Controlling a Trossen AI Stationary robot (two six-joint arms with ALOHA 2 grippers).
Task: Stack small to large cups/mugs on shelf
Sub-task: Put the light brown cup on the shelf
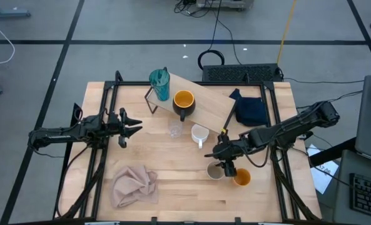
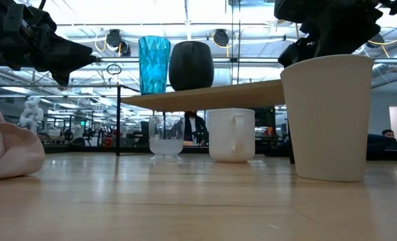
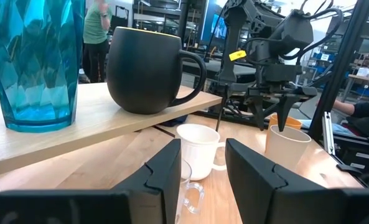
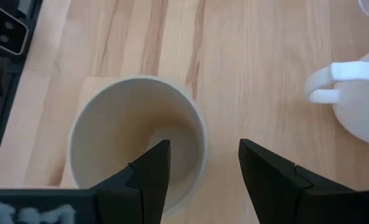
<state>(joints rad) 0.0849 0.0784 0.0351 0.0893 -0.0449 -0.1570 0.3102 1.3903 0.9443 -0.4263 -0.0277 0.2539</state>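
With my right gripper [image 1: 226,167] poised, fingers released, astride the rim of the beige cup [image 1: 214,170] on the desk beside the orange cup [image 1: 241,178], I judge pickup imminent: descend, clench, lift toward the shelf [image 1: 207,103]; left gripper [image 1: 130,127] waits, released.

Matt black mug [image 3: 148,71] and faceted glossy teal tumbler [image 3: 32,59] stand on light wood shelf [image 1: 204,100] — beige cup [image 4: 137,146] looks matt.
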